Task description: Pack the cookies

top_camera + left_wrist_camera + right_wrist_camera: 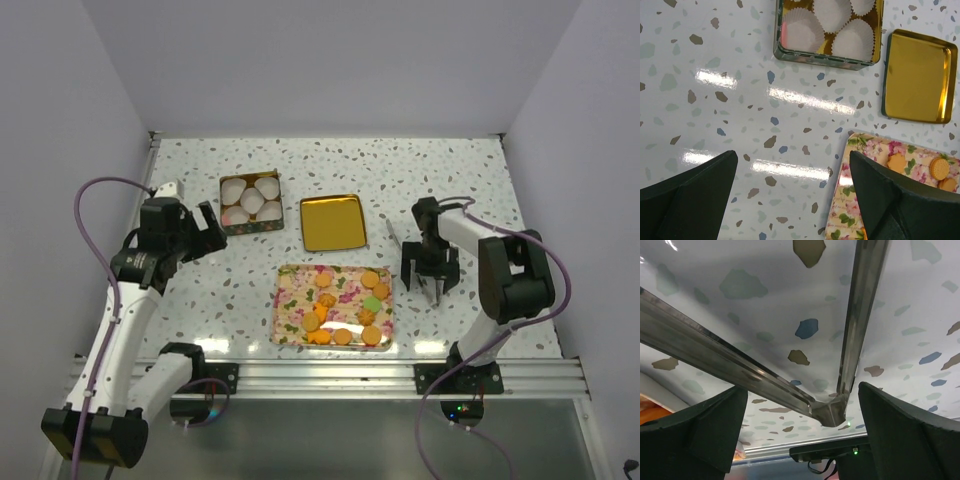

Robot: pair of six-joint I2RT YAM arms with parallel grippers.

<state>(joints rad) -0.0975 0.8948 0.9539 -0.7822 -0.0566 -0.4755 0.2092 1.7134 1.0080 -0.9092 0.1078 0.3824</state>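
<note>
- Right pincer is spread wide with nothing pinched. It hangs low over the tongs, one finger on each side of the hinge end. I cannot tell whether it touches them.
- Tongs lie flat on the table, arms splayed, just right of the tray. Judgement: I straddle the hinge end so that closing would gather both arms at once.
- Left pincer is also spread and empty, raised above bare table by the tin's near left corner, well left of the tray. This reads as a waiting pose, clear of the right arm's work.
- Cookies are all loose on the floral tray, mostly toward its right and near sides. One is pale green, the rest orange-brown. None are in the tin.
- Tin sits back left, lined with white paper cups, empty where I can see them. Its gold lid lies apart to its right, so the opening is free for loading.
- Judgement: packing has not begun, and the step in hand is taking up the tongs.
- Risk: thin steel lying flat on a glossy top may slide or pivot away when pinched.
</note>
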